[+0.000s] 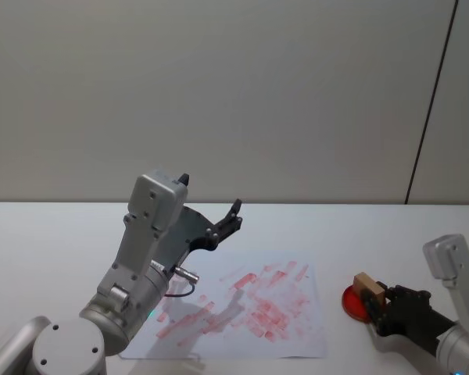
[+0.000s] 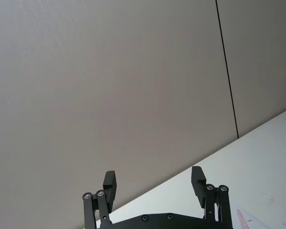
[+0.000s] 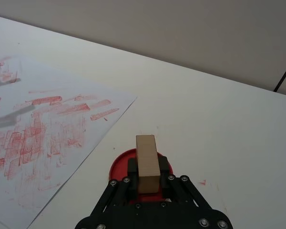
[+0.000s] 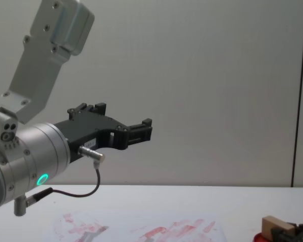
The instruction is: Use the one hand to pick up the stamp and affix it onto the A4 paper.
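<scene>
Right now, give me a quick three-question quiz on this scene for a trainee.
1. Fill in: the right gripper is shut on the ___.
2. Pick one: relative to the paper, the ink pad lies A on it, B beside it, C under it.
3. True or false: the left gripper is shut.
Key: 1 stamp; 2 B; 3 false, it is open.
</scene>
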Available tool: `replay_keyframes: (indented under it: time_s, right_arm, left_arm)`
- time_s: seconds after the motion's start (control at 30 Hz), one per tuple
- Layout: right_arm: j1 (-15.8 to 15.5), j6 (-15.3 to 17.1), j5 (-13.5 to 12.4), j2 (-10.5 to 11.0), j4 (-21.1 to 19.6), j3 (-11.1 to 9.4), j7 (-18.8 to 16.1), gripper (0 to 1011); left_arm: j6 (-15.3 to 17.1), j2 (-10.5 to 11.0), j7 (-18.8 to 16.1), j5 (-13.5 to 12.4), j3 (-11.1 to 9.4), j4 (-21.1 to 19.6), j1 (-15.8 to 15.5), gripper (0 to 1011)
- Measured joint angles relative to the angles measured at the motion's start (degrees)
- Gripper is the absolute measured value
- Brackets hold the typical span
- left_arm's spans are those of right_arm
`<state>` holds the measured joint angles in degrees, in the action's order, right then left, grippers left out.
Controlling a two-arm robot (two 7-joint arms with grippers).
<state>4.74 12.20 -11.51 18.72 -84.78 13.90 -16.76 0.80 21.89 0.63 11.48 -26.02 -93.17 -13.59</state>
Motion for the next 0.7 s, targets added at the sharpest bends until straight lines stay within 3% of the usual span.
replay_keyframes:
  time_s: [0.13, 0.7]
  right_arm:
    - [0.13, -0.66, -0.30, -0.01, 0.17, -0.10, -0.19, 216]
    - [-0.42, -4.24, -1.35, 0.24, -3.21, 0.20, -4.04, 216]
  left_arm:
    - [0.00, 0.00, 0.00, 0.00, 0.00, 0.00, 0.00, 1002]
    - [0.00, 0.00, 0.00, 0.00, 0.00, 0.00, 0.00, 1002]
